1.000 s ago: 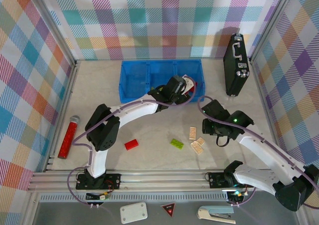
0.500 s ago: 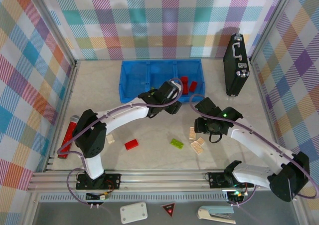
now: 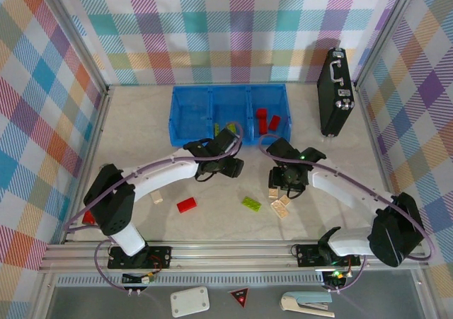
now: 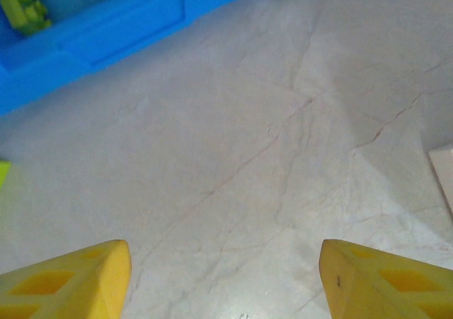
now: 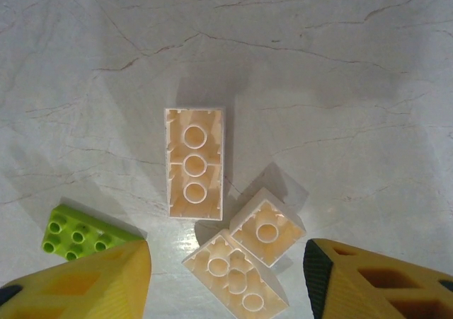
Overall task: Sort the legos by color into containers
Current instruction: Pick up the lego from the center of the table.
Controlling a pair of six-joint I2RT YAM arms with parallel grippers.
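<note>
The long blue bin (image 3: 185,139) sat at the far side of the table (image 3: 141,121), its middle compartment (image 3: 230,107) holding lime-green legos (image 3: 217,129) and its right compartment (image 3: 279,103) holding three red legos (image 3: 261,115). The left gripper (image 4: 223,247) hung just in front of the bin's near wall with its fingers spread and nothing between them. The right gripper (image 5: 226,245), also spread and empty, hovered over three beige legos (image 5: 194,162) lying studs-down on the table, with a green lego (image 5: 78,233) beside them and a red lego (image 3: 187,204) farther left.
</note>
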